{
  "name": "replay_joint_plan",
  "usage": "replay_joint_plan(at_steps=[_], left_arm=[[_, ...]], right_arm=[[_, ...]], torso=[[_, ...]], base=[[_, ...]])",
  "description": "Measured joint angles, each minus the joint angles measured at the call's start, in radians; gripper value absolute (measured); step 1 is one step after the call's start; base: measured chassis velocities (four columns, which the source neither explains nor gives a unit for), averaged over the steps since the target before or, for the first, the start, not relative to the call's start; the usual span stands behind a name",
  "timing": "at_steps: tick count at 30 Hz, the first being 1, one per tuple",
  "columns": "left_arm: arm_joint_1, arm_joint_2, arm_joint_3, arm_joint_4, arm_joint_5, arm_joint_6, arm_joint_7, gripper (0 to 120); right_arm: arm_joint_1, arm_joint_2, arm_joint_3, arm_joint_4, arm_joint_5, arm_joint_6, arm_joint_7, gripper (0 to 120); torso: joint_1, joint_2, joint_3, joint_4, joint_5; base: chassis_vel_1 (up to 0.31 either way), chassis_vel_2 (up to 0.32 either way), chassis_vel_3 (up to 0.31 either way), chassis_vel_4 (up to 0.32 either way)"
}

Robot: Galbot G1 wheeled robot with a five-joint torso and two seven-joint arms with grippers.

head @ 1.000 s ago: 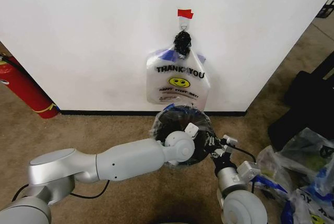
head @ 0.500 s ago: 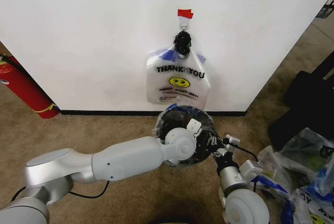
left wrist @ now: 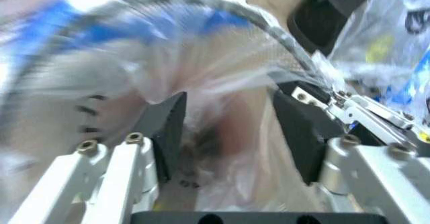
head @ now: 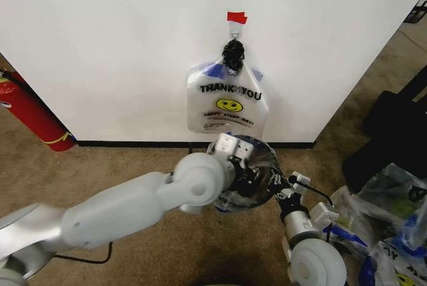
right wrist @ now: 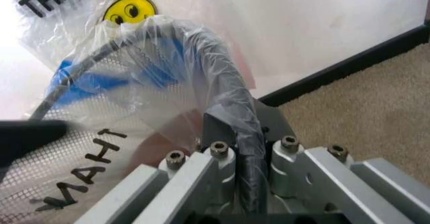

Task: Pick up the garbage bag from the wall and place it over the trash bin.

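1. I have the left gripper (left wrist: 228,133) up above the mouth of the trash bin (head: 261,193), its two black fingers (left wrist: 168,128) spread apart with the clear film between them, not pinched. From the head view the left arm sweeps in from the near left and its wrist sits over the bin's far-left rim.

2. The right gripper (right wrist: 236,148) is at the bin's near-right edge. Its fingers are clamped on the wire rim with a fold of the garbage bag (right wrist: 154,63) trapped against it.

3. The garbage bag, clear with blue printed patches, is already off the wall (head: 120,46) and draped over the bin: in the right wrist view the film runs over the top of the mesh and down the outside. On the left arm's side it looks sunk into the opening rather than pulled over the rim.

4. The relation that matters, as I judge it: the loose film lies directly ahead of and between the left fingers, the right side is pinned, so the left arm is the one nearer the slack.

5. The whitish "THANK YOU" bag (head: 228,106) hangs from the hook under the red tape (head: 236,17), just beyond the bin, untouched.

6. The fire extinguisher (head: 30,116) stands well apart at far left.
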Motion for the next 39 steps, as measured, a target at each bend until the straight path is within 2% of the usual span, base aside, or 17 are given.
replay_joint_plan(at_steps=[1,2,3,6,7,8,9,10,11,14,17,18,21,29,35,39], left_arm=[[0.007,0.007,-0.007,-0.009,0.003,0.0,0.003,57],[0.051,0.039,-0.044,-0.053,0.012,-0.001,0.022,66],[0.051,0.039,-0.044,-0.053,0.012,-0.001,0.022,66],[0.182,0.122,-0.118,-0.145,0.16,-0.075,0.122,81],[0.182,0.122,-0.118,-0.145,0.16,-0.075,0.122,81],[0.257,0.157,-0.143,-0.175,0.277,-0.092,0.166,88],[0.281,0.167,-0.149,-0.18,0.323,-0.094,0.181,92],[0.324,0.184,-0.154,-0.183,0.42,-0.098,0.207,97],[0.324,0.184,-0.154,-0.183,0.42,-0.098,0.207,97],[0.385,0.191,-0.159,-0.172,0.573,-0.09,0.227,100],[0.398,0.175,-0.15,-0.121,0.726,-0.081,0.252,100],[0.398,0.175,-0.15,-0.121,0.726,-0.081,0.252,100],[0.387,0.152,-0.13,-0.061,0.836,-0.067,0.263,100],[0.377,0.125,-0.106,0.02,0.922,-0.052,0.256,100],[0.387,0.13,-0.115,0.022,0.935,-0.052,0.238,100],[0.4,0.155,-0.129,-0.008,0.936,-0.054,0.23,100]], right_arm=[[0.0,0.0,0.0,0.0,0.0,0.0,0.0,0],[-0.002,0.001,0.0,0.001,-0.002,-0.001,0.0,0],[-0.002,0.001,0.0,0.001,-0.002,-0.001,0.0,0],[-0.009,0.003,0.005,0.002,-0.005,-0.001,0.0,0],[-0.009,0.003,0.005,0.002,-0.005,-0.001,0.0,0],[-0.012,0.005,0.007,0.002,-0.008,-0.001,0.0,0],[-0.013,0.006,0.007,0.002,-0.009,0.0,0.0,0],[-0.015,0.007,0.007,0.002,-0.011,0.0,-0.001,0],[-0.015,0.007,0.007,0.002,-0.011,0.0,-0.001,0],[-0.018,0.011,0.005,0.003,-0.015,0.002,-0.002,0],[-0.022,0.015,0.005,0.007,-0.024,0.005,-0.003,0],[-0.022,0.015,0.005,0.007,-0.024,0.005,-0.003,0],[-0.026,0.02,0.005,0.012,-0.029,0.006,-0.006,0],[-0.032,0.025,0.007,0.016,-0.035,0.007,-0.008,0],[-0.024,0.02,0.008,0.012,-0.033,0.007,-0.008,0],[-0.012,0.021,0.004,-0.002,-0.032,0.007,-0.008,0]], torso=[[0.0,0.0,0.0,0.0,0.0],[0.0,0.0,0.0,-0.0002,0.0],[0.0,0.0,0.0,-0.0002,0.0],[0.0,0.0,0.0,0.0003,-0.0002],[0.0,0.0,0.0,0.0003,-0.0002],[0.0,0.0,0.0,0.0,-0.0003],[0.0,0.0,0.0,0.0,-0.0002],[0.0,0.0,0.0,-0.0001,0.0001],[0.0,0.0,0.0,-0.0001,0.0001],[0.0,0.0,0.0,0.0001,0.0],[0.0,0.0,0.0,-0.0003,0.0002],[0.0,0.0,0.0,-0.0003,0.0002],[0.0,0.0,0.0,-0.0002,0.0002],[0.0,0.0,0.0,-0.0001,0.0003],[0.0,0.0,0.0,-0.0001,0.0003],[0.0,0.0,0.0,0.0001,0.0004]], base=[[0.0,0.0,0.0,0.0],[0.0,0.0,0.0,0.0],[0.0,0.0,0.0,0.0],[0.0,0.0,0.0,0.0],[0.0,0.0,0.0,0.0],[0.0,0.0,0.0,0.0],[0.0,0.0,0.0,0.0],[0.0,0.0,0.0,0.0],[0.0,0.0,0.0,0.0],[0.0,0.0,0.0,0.0],[0.0,0.0,0.0,0.0],[0.0,0.0,0.0,0.0],[0.0,0.0,0.0,0.0],[0.0,0.0,0.0,0.0],[0.0,0.0,0.0,0.0],[0.0,0.0,0.0,0.0]])
